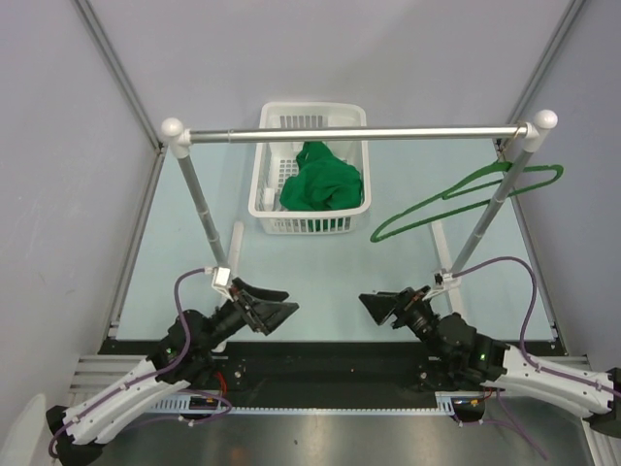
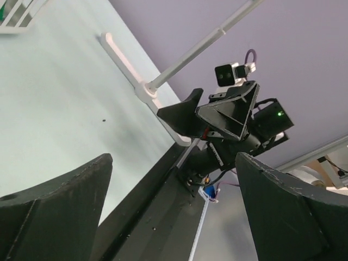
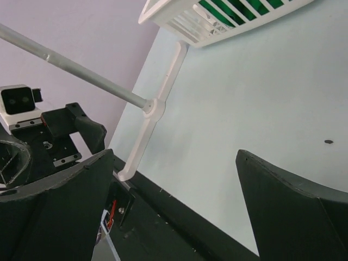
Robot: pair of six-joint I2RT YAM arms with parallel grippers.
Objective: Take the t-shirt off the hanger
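Note:
The bright green t-shirt [image 1: 321,180] lies crumpled inside the white plastic basket [image 1: 264,199] at the back of the table; green cloth shows through the basket slats [image 3: 228,12] in the right wrist view. The thin green hanger [image 1: 456,199] hangs bare and tilted near the right end of the silver rail [image 1: 354,133]. My left gripper [image 1: 281,303] and right gripper [image 1: 376,305] are raised near the table's front edge, facing each other, far from shirt and hanger. Both are open with nothing between their fingers [image 2: 60,209] [image 3: 293,201].
The rail rests on two slanted posts [image 1: 202,204] [image 1: 485,218] with white feet [image 3: 149,117] on the pale tabletop. A black strip [image 1: 320,364] runs along the near edge by the arm bases. The right arm [image 2: 228,117] shows in the left wrist view.

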